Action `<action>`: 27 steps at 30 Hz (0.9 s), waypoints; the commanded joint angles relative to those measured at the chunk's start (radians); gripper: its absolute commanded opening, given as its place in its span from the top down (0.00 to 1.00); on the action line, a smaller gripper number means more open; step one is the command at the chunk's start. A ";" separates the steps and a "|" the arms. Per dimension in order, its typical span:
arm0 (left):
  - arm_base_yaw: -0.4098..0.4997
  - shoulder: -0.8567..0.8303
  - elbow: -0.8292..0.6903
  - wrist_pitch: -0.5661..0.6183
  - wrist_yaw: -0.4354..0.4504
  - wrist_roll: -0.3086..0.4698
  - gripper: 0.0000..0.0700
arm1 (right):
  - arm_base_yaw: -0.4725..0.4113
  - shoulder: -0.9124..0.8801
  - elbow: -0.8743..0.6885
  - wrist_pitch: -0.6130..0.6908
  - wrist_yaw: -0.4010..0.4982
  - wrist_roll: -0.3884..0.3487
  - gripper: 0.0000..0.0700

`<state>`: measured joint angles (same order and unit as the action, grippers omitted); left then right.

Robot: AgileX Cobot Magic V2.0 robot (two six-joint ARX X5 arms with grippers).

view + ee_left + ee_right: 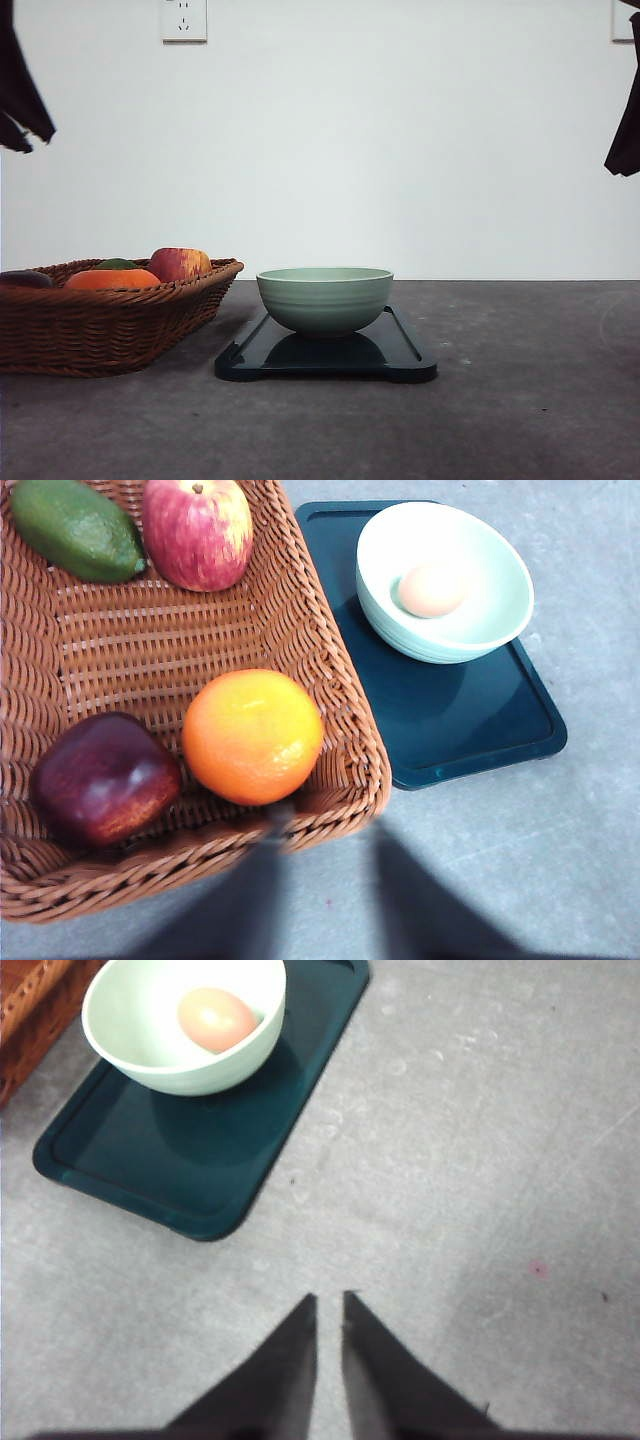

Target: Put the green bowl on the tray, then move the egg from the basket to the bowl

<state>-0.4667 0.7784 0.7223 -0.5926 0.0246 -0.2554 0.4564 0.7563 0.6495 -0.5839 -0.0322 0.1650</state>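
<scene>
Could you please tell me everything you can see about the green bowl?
The green bowl is a round, pale sage-green, ceramic-looking bowl with faint horizontal ridges and a lighter rim. It stands upright on the dark tray, towards the far end. The pinkish-brown egg lies inside. No gripper touches it.

White wall [400,150], power socket [184,19], grey tabletop [520,400].

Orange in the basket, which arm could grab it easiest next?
Left. The left gripper hovers open by the orange in the basket; the right gripper is past the tray.
</scene>
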 commanded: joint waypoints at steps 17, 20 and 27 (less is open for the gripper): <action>-0.004 0.004 0.006 0.009 -0.002 0.000 1.00 | 0.005 0.005 0.004 0.016 -0.019 0.007 0.98; 0.023 -0.009 0.004 0.005 -0.003 0.098 1.00 | 0.005 0.005 0.004 0.016 -0.019 0.007 0.98; 0.236 -0.168 -0.136 0.215 -0.003 0.173 1.00 | 0.005 0.005 0.004 0.016 -0.019 0.007 0.98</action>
<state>-0.2494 0.6238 0.5979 -0.4152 0.0246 -0.1142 0.4564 0.7559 0.6495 -0.5785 -0.0525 0.1650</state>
